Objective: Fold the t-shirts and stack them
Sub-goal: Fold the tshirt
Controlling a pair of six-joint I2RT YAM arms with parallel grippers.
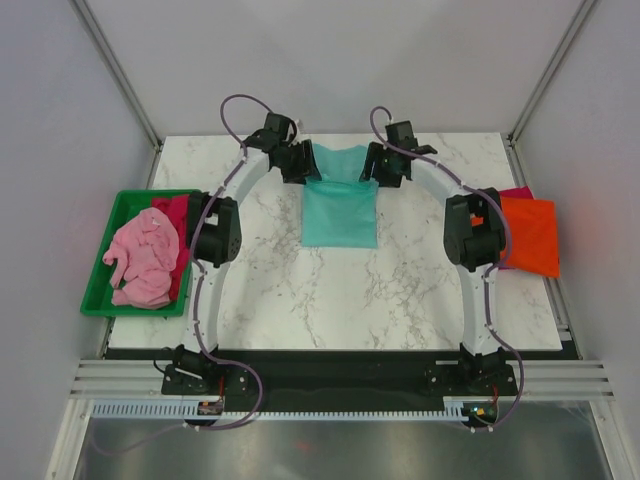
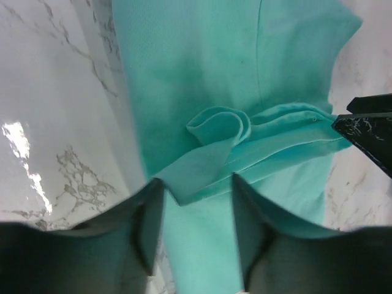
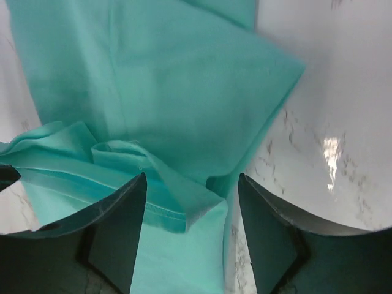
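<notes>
Your teal shirt (image 1: 340, 215) lies in the middle of the table (image 1: 400, 290), toward the far side. Its near part forms a neat rectangle and its far part spreads a little wider between the two tools. A bunched ridge of doubled cloth runs across it from left to right, just where the tools sit.

Your left gripper (image 2: 196, 182) is at the shirt's left edge with its fingers spread. A corner of the folded hem lies in the gap between them, loose, not pinched. Your right gripper (image 3: 192, 177) is at the right edge in the same way: fingers apart, a hemmed corner resting between them, nothing clamped.

At the left edge of the table the green tray (image 1: 100, 290) holds a crumpled pink shirt (image 1: 140, 260), with a red shirt (image 1: 178, 215) showing beside it on the right. At the right edge an orange shirt (image 1: 530, 235) lies flat and folded on a magenta shirt (image 1: 517, 192) — only a strip of the magenta shows at the far side.
</notes>
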